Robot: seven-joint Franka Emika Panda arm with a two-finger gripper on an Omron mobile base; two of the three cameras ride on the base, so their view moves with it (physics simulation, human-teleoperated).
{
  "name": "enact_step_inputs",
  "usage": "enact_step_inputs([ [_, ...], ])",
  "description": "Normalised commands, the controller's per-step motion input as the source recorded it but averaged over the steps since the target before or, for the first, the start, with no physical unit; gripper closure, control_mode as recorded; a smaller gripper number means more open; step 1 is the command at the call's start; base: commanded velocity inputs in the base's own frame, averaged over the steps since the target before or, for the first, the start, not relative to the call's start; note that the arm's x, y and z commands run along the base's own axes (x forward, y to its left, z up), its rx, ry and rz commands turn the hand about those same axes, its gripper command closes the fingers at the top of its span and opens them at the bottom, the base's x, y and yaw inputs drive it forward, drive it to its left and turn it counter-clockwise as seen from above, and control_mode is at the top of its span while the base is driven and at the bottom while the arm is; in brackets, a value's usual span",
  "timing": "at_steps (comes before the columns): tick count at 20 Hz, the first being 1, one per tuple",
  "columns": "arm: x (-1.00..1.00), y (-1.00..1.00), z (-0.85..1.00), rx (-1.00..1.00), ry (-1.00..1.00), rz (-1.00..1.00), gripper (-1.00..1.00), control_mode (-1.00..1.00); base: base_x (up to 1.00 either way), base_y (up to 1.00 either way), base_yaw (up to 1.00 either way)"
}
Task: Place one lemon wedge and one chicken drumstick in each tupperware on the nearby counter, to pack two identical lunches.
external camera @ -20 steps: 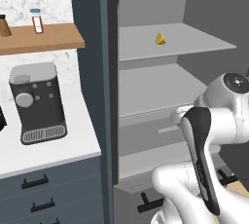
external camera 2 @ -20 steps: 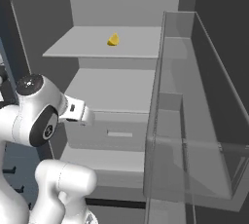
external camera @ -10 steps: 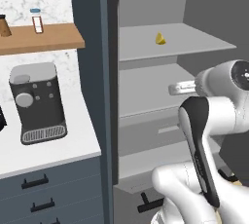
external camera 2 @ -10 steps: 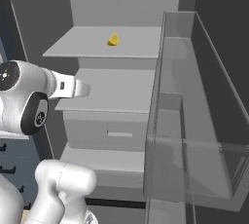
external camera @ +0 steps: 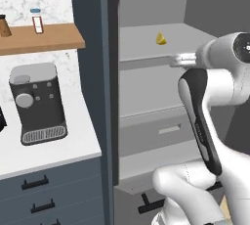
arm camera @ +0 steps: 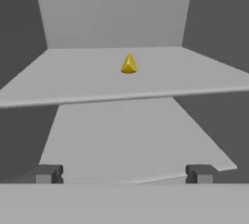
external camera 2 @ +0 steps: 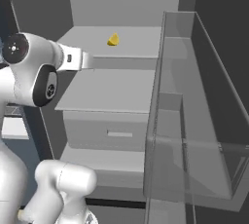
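On the left, a dark coffee machine (external camera: 37, 102) stands on a white counter (external camera: 53, 148), beneath a wooden shelf (external camera: 41, 38) holding two small containers, too small to identify. To its right an open fridge shows grey shelves. The yellow lemon wedge (arm camera: 129, 64) sits alone on the upper shelf (arm camera: 73, 79), pointed end up. The gripper (arm camera: 124, 173) faces it from well short, fingers spread wide and holding nothing.

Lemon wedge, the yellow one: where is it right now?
The yellow lemon wedge sits alone on the top shelf of the open fridge, ahead of the open claw, untouched.
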Motion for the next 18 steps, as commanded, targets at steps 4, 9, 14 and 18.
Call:
enact_step_inputs([
  [4,0.8,0.0,0.45,0.0,0.0,0.0,-1.0,-1.0,0.0,0.0,0.0],
  [9,0.93,0.0,0.28,0.0,0.0,0.0,-1.0,-1.0,0.0,0.0,0.0],
  [14,0.93,-0.09,-0.12,0.0,0.0,0.0,-1.0,-1.0,0.0,0.0,0.0],
  [18,1.0,-0.13,-0.25,0.0,0.07,0.0,-1.0,-1.0,0.0,0.0,0.0],
])
